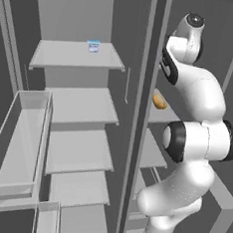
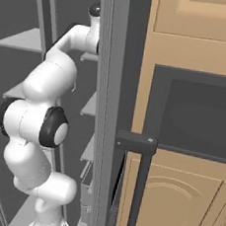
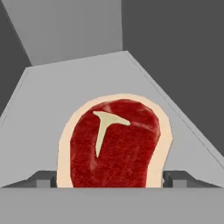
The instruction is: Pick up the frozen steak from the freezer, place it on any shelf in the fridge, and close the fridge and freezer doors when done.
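Grey shelving lies in front of the robot, both appliance doors standing open. Nearest in the left base view, the fridge door [image 1: 16,144] hangs at the left with a clear bin on its inner face. The white arm [image 1: 196,140] rises at the lower right and reaches up into the freezer [image 1: 157,157], the narrower compartment right of the dividing wall. In the right base view the freezer door [image 2: 105,109] shows edge-on with its dark bar handle [image 2: 137,187], and wooden cabinets [image 2: 197,45] stand beside it.

In the hand view the claw [image 3: 112,180] sits low on a pale freezer shelf [image 3: 52,92], its two dark tips spread wide — one on each side of the frozen steak [image 3: 116,146], which lies flat between them, red with a whitish rim and a pale T-shaped mark. Whether the tips touch it cannot be told.

Farther back, an orange-brown lump [image 1: 159,101] rests on a freezer shelf, and in the fridge [image 1: 80,120] a blue-white cup [image 1: 93,46] stands on the top shelf — well apart from the arm.
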